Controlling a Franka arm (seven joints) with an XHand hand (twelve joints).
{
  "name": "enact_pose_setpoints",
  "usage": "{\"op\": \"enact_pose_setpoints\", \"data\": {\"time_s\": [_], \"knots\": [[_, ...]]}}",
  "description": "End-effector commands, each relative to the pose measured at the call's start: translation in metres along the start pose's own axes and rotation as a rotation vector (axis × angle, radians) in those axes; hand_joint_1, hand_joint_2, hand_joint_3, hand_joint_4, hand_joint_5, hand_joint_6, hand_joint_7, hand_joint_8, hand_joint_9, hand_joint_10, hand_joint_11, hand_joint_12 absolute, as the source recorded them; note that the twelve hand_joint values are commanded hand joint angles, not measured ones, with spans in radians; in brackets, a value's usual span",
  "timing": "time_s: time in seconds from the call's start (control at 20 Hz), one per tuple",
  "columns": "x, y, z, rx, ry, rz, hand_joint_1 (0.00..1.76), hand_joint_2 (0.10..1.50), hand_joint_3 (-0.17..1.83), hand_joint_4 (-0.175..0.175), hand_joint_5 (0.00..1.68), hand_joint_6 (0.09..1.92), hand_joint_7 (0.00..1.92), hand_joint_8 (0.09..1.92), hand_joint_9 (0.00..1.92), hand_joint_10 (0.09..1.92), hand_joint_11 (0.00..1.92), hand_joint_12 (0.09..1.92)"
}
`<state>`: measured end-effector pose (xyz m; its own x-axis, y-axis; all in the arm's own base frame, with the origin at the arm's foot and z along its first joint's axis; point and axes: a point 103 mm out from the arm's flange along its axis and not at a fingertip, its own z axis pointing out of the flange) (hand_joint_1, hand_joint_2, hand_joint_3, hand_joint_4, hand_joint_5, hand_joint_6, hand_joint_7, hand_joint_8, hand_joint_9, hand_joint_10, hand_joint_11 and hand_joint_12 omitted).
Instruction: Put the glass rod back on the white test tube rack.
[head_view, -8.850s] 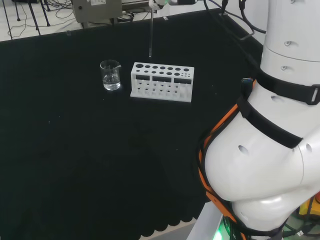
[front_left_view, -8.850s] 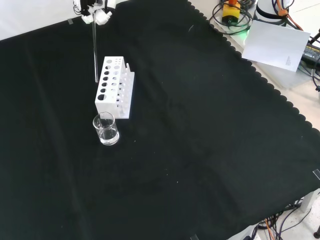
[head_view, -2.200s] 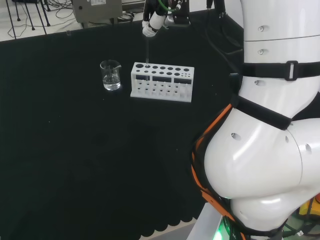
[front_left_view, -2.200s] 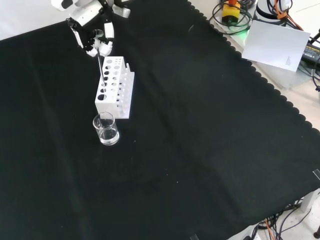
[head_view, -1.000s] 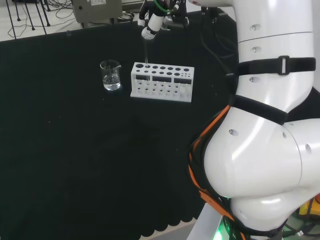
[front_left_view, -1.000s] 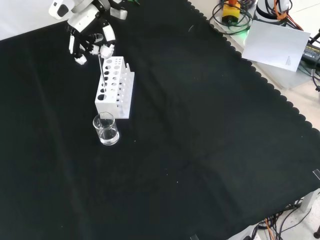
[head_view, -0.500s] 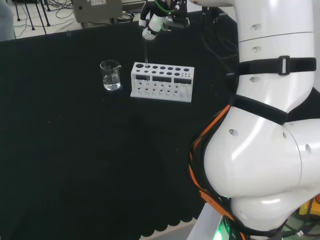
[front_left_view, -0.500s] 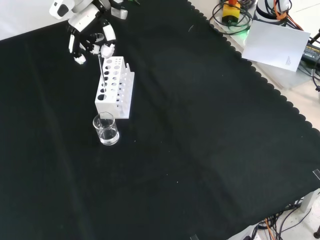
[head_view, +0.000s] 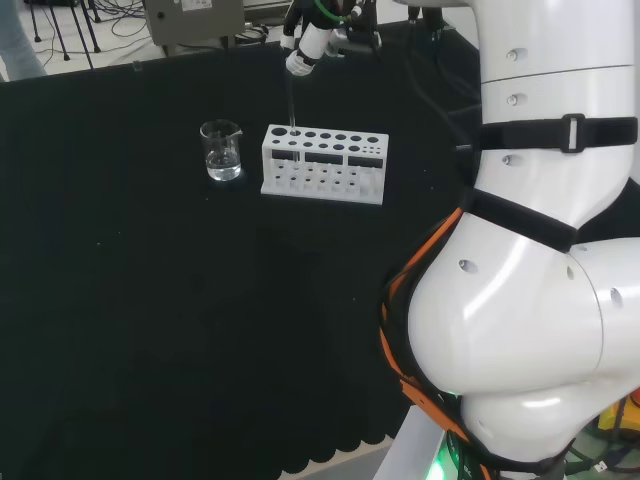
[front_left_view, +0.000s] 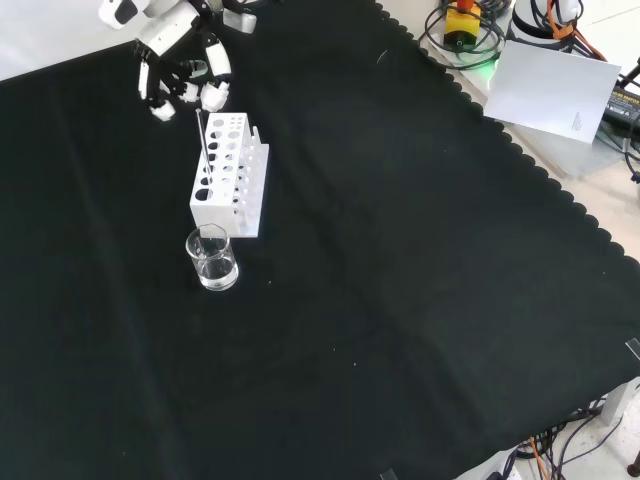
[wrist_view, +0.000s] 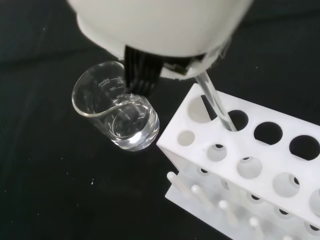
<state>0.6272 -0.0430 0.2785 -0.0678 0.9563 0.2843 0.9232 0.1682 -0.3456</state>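
Note:
The white test tube rack stands on the black cloth. The glass rod stands nearly upright in a hole near the rack's beaker end. The hand hovers just above the rod's top. Its fingers are spread and relaxed, not curled round the rod. In the front view a small gap shows between the thumb tip and the rod's top.
A small glass beaker with a little clear liquid stands close to the rack's end. The arm's white links take up the right of the head view. Cables and paper lie beyond the cloth's scalloped edge.
The rod has come down from above the rack into a hole. The fingers then spread off it. In the last half second the hand lifted slightly; the rod stayed put.

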Motion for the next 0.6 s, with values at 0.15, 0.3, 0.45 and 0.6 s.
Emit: {"op": "enact_pose_setpoints", "data": {"time_s": [0.15, 0.3, 0.45, 0.6], "knots": [[-0.0048, -0.0274, -0.0150, -0.080, -0.056, 0.030, 1.26, 0.56, 0.75, -0.175, 1.37, 0.40, 1.56, 0.58, 1.89, 0.75, 1.62, 0.87], [-0.0041, -0.0307, -0.0162, -0.082, -0.073, 0.041, 1.32, 0.54, 0.80, -0.175, 1.38, 0.31, 1.46, 0.66, 1.86, 0.79, 1.54, 0.88], [-0.0043, -0.0315, -0.0170, -0.083, -0.072, 0.045, 1.33, 0.53, 0.82, -0.175, 1.38, 0.31, 1.44, 0.69, 1.85, 0.81, 1.52, 0.88], [-0.0045, -0.0325, -0.0170, -0.082, -0.071, 0.045, 1.27, 0.49, 0.87, -0.175, 1.44, 0.38, 1.56, 0.67, 1.87, 0.79, 1.52, 0.88]]}}
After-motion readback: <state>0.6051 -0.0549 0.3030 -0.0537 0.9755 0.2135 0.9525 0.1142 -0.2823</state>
